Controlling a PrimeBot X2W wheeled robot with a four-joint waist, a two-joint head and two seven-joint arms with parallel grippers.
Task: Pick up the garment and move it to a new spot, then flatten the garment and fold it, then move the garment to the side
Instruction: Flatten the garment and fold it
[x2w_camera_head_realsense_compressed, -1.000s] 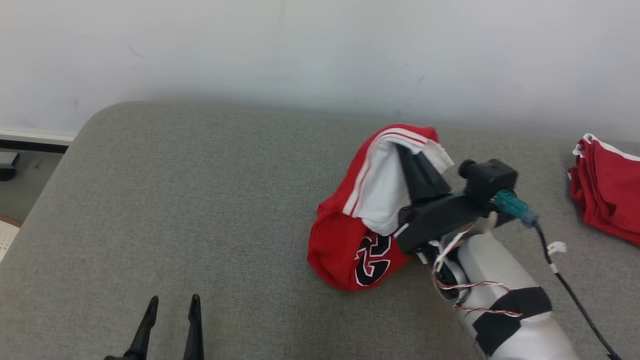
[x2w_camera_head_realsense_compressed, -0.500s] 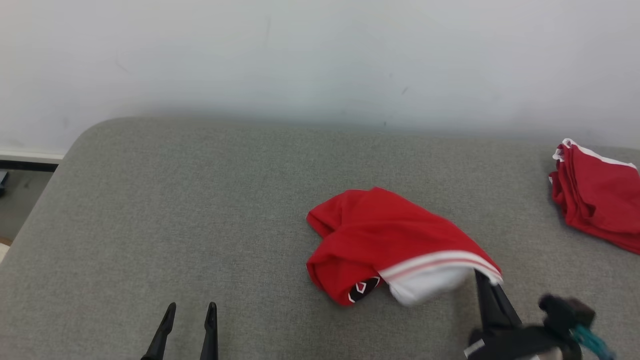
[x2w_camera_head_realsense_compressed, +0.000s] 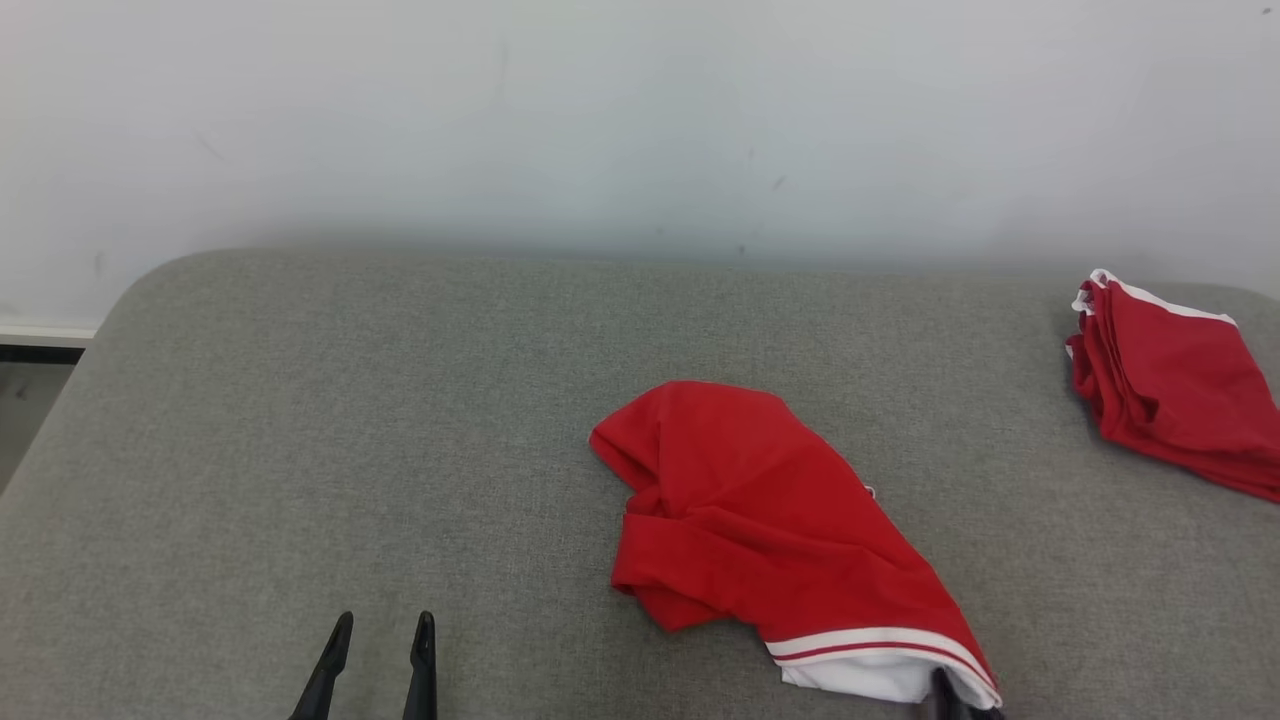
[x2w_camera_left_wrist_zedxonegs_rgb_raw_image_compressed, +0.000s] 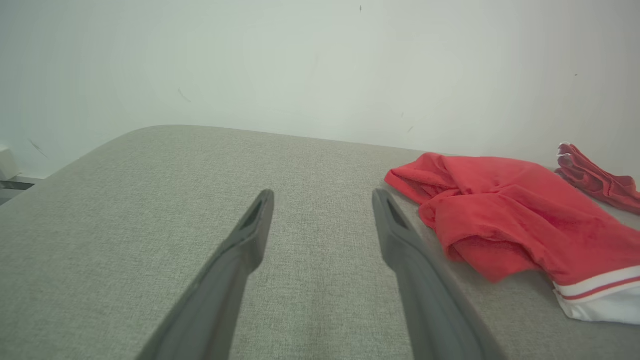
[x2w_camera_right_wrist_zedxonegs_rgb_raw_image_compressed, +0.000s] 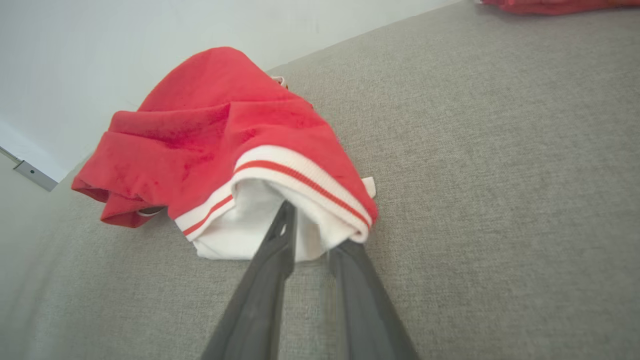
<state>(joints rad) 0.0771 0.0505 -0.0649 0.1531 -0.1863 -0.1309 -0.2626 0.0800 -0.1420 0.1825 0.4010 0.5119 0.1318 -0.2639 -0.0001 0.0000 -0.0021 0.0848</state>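
One of three stages is looking nearly done as the right gripper (x2w_camera_right_wrist_zedxonegs_rgb_raw_image_compressed: 312, 232) is opening its two dark fingers to let go of the white, red-striped hem of the red garment (x2w_camera_head_realsense_compressed: 770, 520), the cloth no longer pinched between them. The rest of the garment is trailing away from those fingertips in a loose, rumpled heap, lying on the grey fabric-covered worktop (x2w_camera_head_realsense_compressed: 350, 420) rather than hanging in the air. The left gripper (x2w_camera_left_wrist_zedxonegs_rgb_raw_image_compressed: 322, 200) is hovering low over bare fabric with its fingers apart and nothing between them. The garment is sitting off to its right, near but not touching. A second heap of red cloth (x2w_camera_head_realsense_compressed: 1165, 385) is resting well beyond the right gripper and to its right, close to the pale wall (x2w_camera_head_realsense_compressed: 640, 120), and is taking no part here.

Judging by the scene, the move to a new spot is just finishing, since the hem is being let go while the body of the cloth is resting down. Everything after that is waiting. The garment is showing folds doubled over one another, so it is not flattened, no tidy fold is appearing anywhere, and the final shift to the side is not yet started. Whether this is the intended new spot cannot be told.
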